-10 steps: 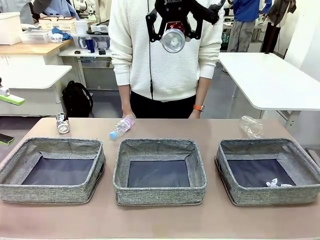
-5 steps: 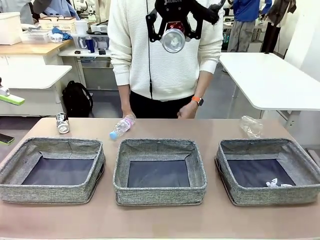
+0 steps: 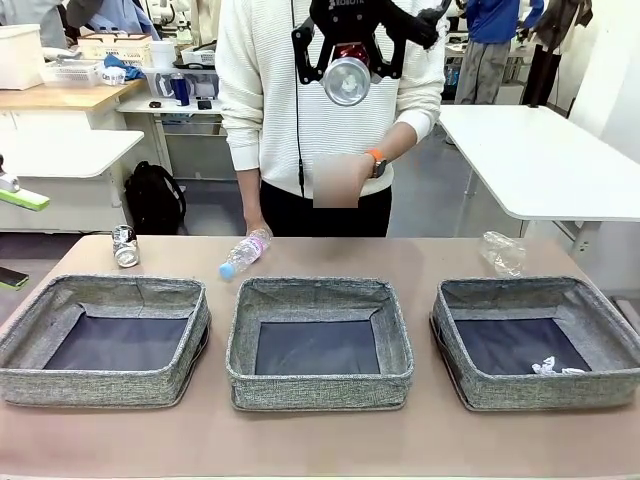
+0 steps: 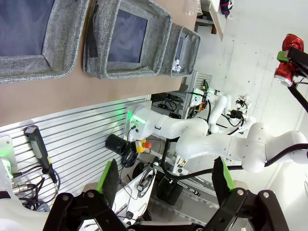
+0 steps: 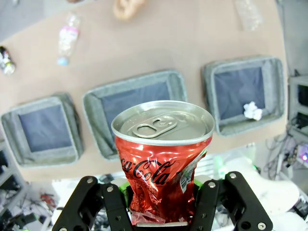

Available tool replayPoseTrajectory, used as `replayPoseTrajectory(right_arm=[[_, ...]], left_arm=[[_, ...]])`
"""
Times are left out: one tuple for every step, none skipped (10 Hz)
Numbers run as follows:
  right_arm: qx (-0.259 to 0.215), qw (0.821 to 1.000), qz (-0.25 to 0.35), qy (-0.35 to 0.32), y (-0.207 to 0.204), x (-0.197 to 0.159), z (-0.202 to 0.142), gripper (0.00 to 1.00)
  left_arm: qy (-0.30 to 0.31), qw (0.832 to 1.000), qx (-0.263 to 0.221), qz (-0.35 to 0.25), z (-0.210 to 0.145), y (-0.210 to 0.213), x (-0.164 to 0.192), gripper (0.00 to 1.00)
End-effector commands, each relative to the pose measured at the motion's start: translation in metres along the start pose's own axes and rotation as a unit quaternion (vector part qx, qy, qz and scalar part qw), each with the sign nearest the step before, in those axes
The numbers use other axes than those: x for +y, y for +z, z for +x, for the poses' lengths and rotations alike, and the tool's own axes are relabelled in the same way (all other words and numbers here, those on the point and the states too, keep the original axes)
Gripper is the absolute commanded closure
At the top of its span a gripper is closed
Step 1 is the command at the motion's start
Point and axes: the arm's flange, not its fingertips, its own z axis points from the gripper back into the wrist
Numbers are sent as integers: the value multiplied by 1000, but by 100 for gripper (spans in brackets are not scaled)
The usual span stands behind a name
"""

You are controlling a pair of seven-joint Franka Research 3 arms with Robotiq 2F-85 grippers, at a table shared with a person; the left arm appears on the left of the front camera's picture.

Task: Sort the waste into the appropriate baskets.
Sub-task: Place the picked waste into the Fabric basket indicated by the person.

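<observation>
red can (image 5: 162,159) in r fingers (image 5: 117,202), high over baskets (image 5: 92,115).

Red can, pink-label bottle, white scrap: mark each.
red can (image 5: 156,168): right wrist view, crumpled red side.
pink-label bottle (image 3: 247,251): front view, mid-body.
white scrap (image 3: 548,367): front view, its middle.

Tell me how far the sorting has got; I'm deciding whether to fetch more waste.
Done: the small white scrap lies in the right basket. In hand: the right gripper, shut on the red can, holds it high above the table. Left: the pink-label bottle, the dark can and the clear label-less bottle lie on the table, unsorted; the left gripper is open, holding nothing.
</observation>
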Motion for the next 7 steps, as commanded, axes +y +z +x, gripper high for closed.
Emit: replayPoseTrajectory(right_arm=[[1,1000,-2,7,3,-3,-1,96],[1,1000,-2,7,3,-3,-1,96],[1,1000,-2,7,3,-3,-1,96],[1,1000,-2,7,3,-3,-1,96],[1,1000,-2,7,3,-3,-1,96],[1,1000,-2,7,3,-3,-1,96],[1,1000,-2,7,3,-3,-1,96]], left_arm=[[-10,1000,0,-7,1,1,-1,0],[-10,1000,0,-7,1,1,-1,0],[-10,1000,0,-7,1,1,-1,0],[-10,1000,0,-7,1,1,-1,0],[-10,1000,0,-7,1,1,-1,0],[-10,1000,0,-7,1,1,-1,0],[-10,1000,0,-7,1,1,-1,0]])
